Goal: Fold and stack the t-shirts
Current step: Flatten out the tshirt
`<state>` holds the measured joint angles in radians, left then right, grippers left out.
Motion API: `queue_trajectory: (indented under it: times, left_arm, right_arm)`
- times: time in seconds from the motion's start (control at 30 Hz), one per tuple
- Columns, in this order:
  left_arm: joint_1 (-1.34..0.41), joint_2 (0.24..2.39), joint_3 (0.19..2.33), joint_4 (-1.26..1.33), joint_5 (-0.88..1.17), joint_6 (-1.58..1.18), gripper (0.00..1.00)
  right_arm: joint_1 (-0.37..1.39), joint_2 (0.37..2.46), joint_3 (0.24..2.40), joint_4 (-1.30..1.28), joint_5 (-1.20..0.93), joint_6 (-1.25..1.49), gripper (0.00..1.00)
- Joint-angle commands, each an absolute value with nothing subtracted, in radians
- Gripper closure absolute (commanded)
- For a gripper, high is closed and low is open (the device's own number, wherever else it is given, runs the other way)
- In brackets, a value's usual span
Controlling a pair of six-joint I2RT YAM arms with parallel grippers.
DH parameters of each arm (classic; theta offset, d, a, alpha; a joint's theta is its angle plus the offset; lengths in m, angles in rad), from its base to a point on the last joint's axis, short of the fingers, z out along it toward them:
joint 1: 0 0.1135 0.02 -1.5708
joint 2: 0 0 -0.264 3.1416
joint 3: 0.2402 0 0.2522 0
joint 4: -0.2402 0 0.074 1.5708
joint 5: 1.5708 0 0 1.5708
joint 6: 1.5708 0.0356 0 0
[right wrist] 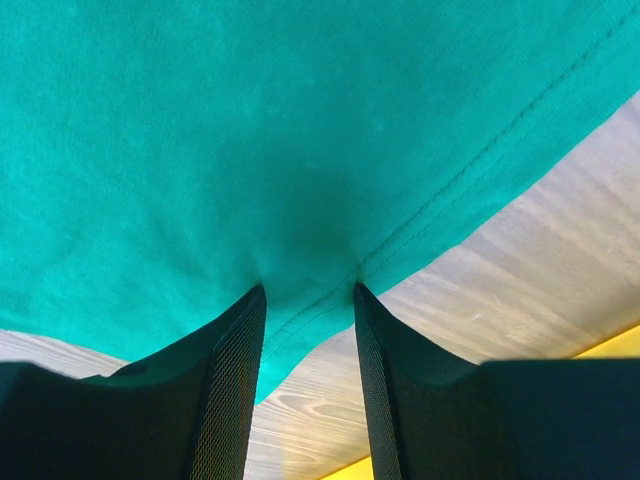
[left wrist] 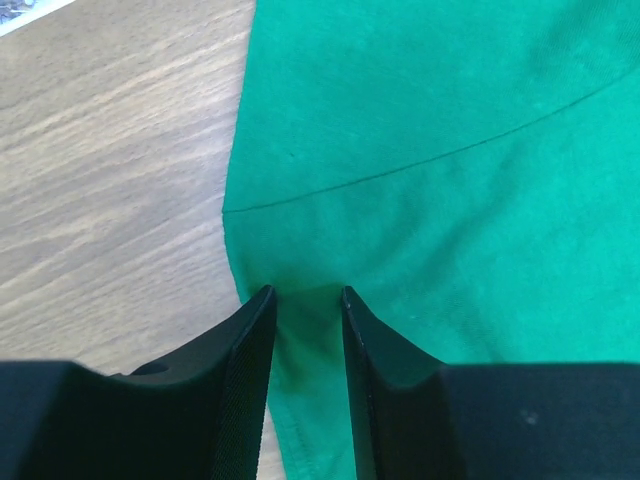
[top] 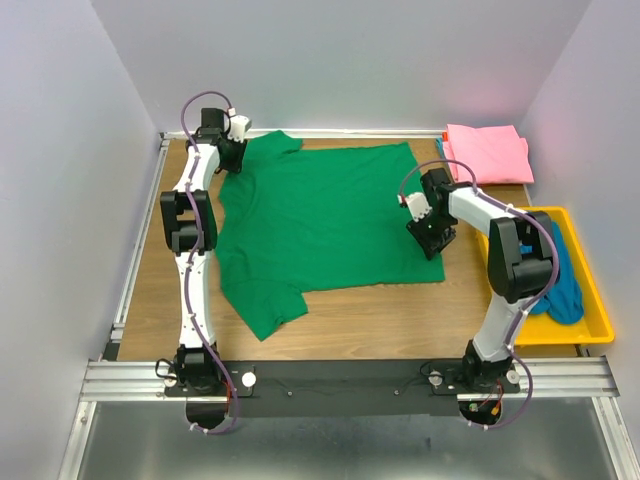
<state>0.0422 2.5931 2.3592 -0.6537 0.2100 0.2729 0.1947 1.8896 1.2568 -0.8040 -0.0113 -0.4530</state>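
Green cotton covers the middle of the worktop (top: 400, 315): the dark green t-shirt (top: 320, 220) lies spread out flat, its sleeves toward the left edge and its hem toward the right edge. One sleeve reaches the far left corner, the other points at the near edge.

The left jaws are down on the far sleeve, close to the far left corner. In the left wrist view the two black fingers (left wrist: 240, 380) stand a narrow gap apart with green cloth between them, just beside the shirt's edge where bare wood begins. Whether they are clamping the cloth I cannot tell.

The right jaws sit at the hem, on the shirt's right side toward the near edge. In the right wrist view the stitched hem lies flat beneath the gap between the fingers (right wrist: 225, 390), so they are not pinching the fabric.

A folded pink t-shirt (top: 490, 152) rests in the far right corner. The teal-blue t-shirt (top: 568, 285) lies crumpled in the yellow tray (top: 600, 320) along the right edge, partly hidden by the right arm (top: 515, 250).
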Motion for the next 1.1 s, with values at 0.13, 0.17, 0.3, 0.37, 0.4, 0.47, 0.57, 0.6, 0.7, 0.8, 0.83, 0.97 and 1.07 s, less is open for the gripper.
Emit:
queue_trajectory:
  times: [0.13,0.17,0.3,0.37,0.4,0.47,0.57,0.6,0.7,0.8,0.83,0.97,1.07]
  left_arm:
    - [0.049,2.589,2.372,-0.695,0.196,0.339,0.57]
    - [0.049,2.582,2.372,-0.696,0.198,0.339,0.55]
    - [0.051,2.449,2.35,-0.719,0.314,0.373,0.48]
    - [0.052,2.349,2.256,-0.724,0.38,0.412,0.46]
    - [0.052,2.289,2.208,-0.723,0.409,0.435,0.45]
    - [0.052,2.102,2.046,-0.729,0.471,0.538,0.42]
    - [0.051,1.878,1.839,-0.794,0.512,0.717,0.39]
    - [0.054,1.824,1.78,-0.817,0.52,0.763,0.39]
    - [0.058,1.589,1.545,-0.888,0.528,0.892,0.39]
    - [0.06,1.453,1.352,-0.937,0.544,0.966,0.39]
    - [0.06,1.422,1.313,-0.945,0.551,0.972,0.4]
    - [0.058,1.316,1.142,-0.971,0.58,0.973,0.4]
    - [0.058,1.26,1.063,-0.977,0.583,0.988,0.43]
  right_arm:
    - [0.196,1.841,1.131,-0.79,-0.043,-0.405,0.47]
    - [0.195,1.833,1.129,-0.793,-0.041,-0.402,0.45]
    - [0.195,1.764,1.16,-0.813,-0.037,-0.387,0.34]
    - [0.193,1.734,1.21,-0.847,-0.046,-0.394,0.31]
    - [0.195,1.717,1.227,-0.86,-0.058,-0.402,0.3]
    - [0.195,1.669,1.27,-0.902,-0.075,-0.431,0.27]
    - [0.195,1.606,1.284,-0.968,-0.093,-0.5,0.24]
    - [0.195,1.592,1.278,-0.983,-0.101,-0.52,0.23]
    - [0.205,1.533,1.235,-1.025,-0.12,-0.592,0.19]
    - [0.235,1.468,1.163,-1.023,-0.111,-0.629,0.17]
    - [0.248,1.454,1.146,-1.022,-0.106,-0.632,0.17]
    - [0.313,1.411,1.053,-0.979,-0.066,-0.676,0.24]
    - [0.334,1.422,0.994,-0.931,-0.04,-0.718,0.38]
